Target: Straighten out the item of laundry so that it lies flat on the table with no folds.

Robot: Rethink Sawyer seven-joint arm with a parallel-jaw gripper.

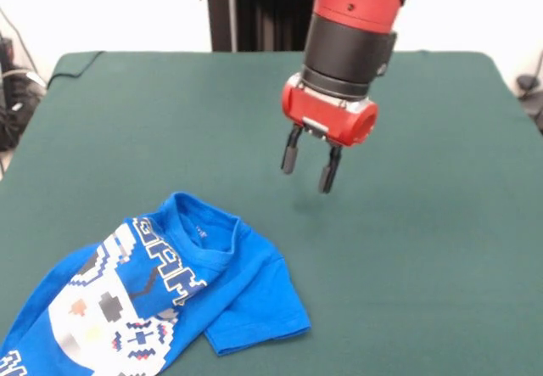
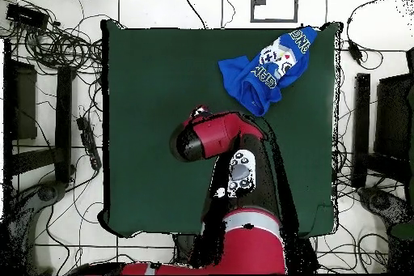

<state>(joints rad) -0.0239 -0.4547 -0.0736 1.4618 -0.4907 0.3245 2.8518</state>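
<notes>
The item of laundry (image 1: 161, 295) is a bright blue T-shirt with white pixel print, lying rumpled near the front left corner of the table (image 1: 424, 249); one sleeve is folded across and its lower hem runs off the picture's bottom edge. From overhead the shirt (image 2: 271, 66) lies by the far right corner of the green table (image 2: 154, 111). My gripper (image 1: 310, 165) hangs above the cloth to the right of and beyond the shirt, open, with nothing between its two black fingers. In the overhead view the red arm (image 2: 218, 137) covers the gripper.
Cables and black stands lie on the floor around the table (image 2: 57, 46). A black column (image 1: 254, 7) stands behind the table's far edge.
</notes>
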